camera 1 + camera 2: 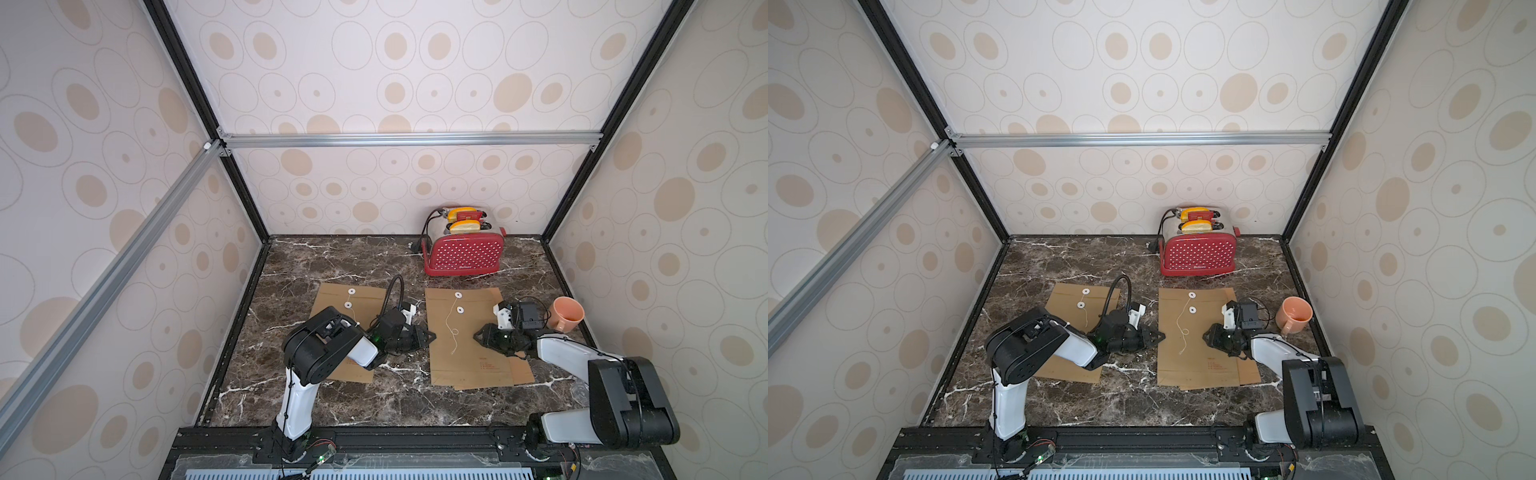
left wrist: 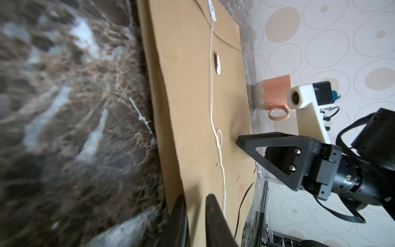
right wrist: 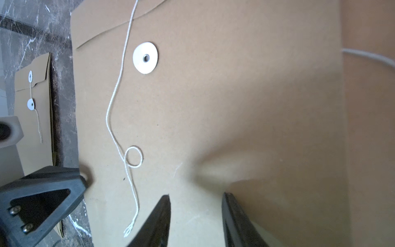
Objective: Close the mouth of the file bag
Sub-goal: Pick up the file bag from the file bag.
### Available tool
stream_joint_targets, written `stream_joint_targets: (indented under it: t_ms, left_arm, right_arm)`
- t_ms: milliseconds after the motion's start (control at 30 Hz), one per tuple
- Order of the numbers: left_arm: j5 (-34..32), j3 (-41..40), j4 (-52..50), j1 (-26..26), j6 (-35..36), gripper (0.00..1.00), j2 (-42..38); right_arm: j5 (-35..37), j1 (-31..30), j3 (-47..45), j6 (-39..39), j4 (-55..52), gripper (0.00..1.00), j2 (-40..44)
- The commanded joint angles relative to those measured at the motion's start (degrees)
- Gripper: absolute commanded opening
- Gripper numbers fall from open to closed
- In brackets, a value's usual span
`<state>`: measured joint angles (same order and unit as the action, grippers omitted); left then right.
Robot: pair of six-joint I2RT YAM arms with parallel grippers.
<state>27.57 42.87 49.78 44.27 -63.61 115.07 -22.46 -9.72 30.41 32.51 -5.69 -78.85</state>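
- You find the flat brown paper file bag (image 1: 457, 370) on the right half of the dark marble table (image 1: 332, 257), between your two grippers.
- Its flap (image 1: 440, 294) is already folded down flat, so that part looks done.
- The thin white string (image 3: 133, 157) lies loose in a small loop, with a frayed end.
- It is not wound round the round white disc (image 3: 145, 57), so I think most of the closing is left.
- Your left gripper (image 1: 432, 336) sits at the bag's left edge with its jaws nearly together. I cannot tell if they pinch the paper.
- Your right gripper (image 1: 476, 334) presses its tips on the bag. Its jaws are partly apart and hold nothing.
- The paper looks stiff and smooth, and it dents a little by those tips.
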Motion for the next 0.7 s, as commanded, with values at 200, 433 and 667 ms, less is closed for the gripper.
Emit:
stream_joint_targets:
  t_ms: [200, 433, 667]
  left_arm:
    - [-0.9, -1.0, 1.0, 1.1, 3.5, 0.00, -6.7]
    - [-2.5, -0.9, -14.0, 1.1, 13.6, 0.00, -19.8]
    - [-2.5, -0.4, -22.9, 0.6, 20.0, 0.00, -26.8]
  right_arm:
    - [0.7, 1.5, -1.5, -0.7, -7.5, 0.44, 8.7]
    - [-2.0, 5.8, -0.9, -1.6, -9.4, 0.49, 17.1]
    - [-5.9, 9.1, -0.1, -1.6, -7.5, 0.52, 26.2]
